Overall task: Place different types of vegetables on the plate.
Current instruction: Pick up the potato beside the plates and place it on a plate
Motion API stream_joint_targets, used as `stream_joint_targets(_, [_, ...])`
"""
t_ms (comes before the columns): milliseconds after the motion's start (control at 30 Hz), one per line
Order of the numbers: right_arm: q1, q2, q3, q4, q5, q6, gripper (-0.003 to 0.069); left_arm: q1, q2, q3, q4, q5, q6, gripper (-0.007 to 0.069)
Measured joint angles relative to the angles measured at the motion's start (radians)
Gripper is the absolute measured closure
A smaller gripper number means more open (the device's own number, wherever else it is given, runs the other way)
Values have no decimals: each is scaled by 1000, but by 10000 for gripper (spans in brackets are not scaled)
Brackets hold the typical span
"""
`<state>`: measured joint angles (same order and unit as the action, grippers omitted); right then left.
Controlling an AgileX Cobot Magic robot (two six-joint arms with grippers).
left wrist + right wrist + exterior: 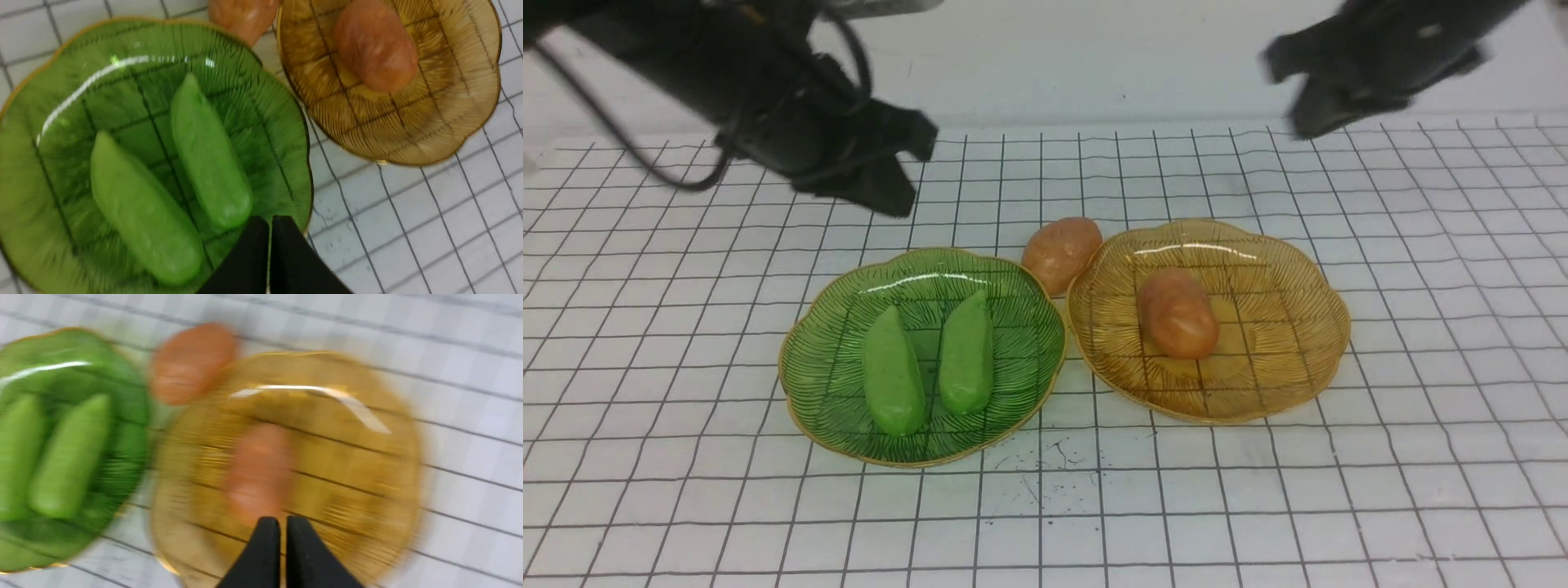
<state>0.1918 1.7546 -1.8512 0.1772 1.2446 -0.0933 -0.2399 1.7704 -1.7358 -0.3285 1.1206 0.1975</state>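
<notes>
Two light-green cucumber-like vegetables (893, 373) (966, 353) lie side by side on the green plate (825, 335). On the amber plate (1282, 294) rests one orange-brown potato (1177, 314). A second potato (1060, 253) sits on the table between the two plates, touching the amber rim. High above the table's back left hangs my left gripper (882, 175), shut and empty; its fingers (269, 255) press together in the left wrist view. My right gripper (1327, 102) hangs high at the back right, also shut and empty, its fingers (282, 555) together above the amber plate (359, 465).
A white table (1421, 457) with a black grid carries everything. Some dark scribble marks (1045, 465) lie in front of the gap between the plates. A plain wall (1094, 57) stands behind the table.
</notes>
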Motion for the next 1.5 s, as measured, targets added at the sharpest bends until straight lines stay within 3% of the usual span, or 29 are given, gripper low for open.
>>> stream_joint_targets(133, [-61,-131,128,-27,9,0,673,-46,167,-175,16,0,70,615])
stream_joint_targets(300, [-84,-220,241,-29,16,1,674,-93,351,-361,35,-27,95,505])
stream_joint_targets(433, [-84,-244,287,-1,18,1,674,-113,480,-453,65,-67,102,337])
stream_joint_targets(533, [-84,-244,308,41,18,1,674,-123,566,-501,117,-135,103,155])
stream_joint_targets(700, [-84,-244,314,95,18,-31,674,-124,631,-510,141,-195,102,-1])
stream_joint_targets(933, [-84,-244,314,118,18,-38,674,-126,674,-510,138,-261,102,-15])
stream_joint_targets(1333, [-84,-244,314,139,18,-42,674,-138,705,-513,136,-283,93,70])
stream_joint_targets(1500, [-84,-244,314,142,18,-42,674,-138,707,-514,136,-288,68,144])
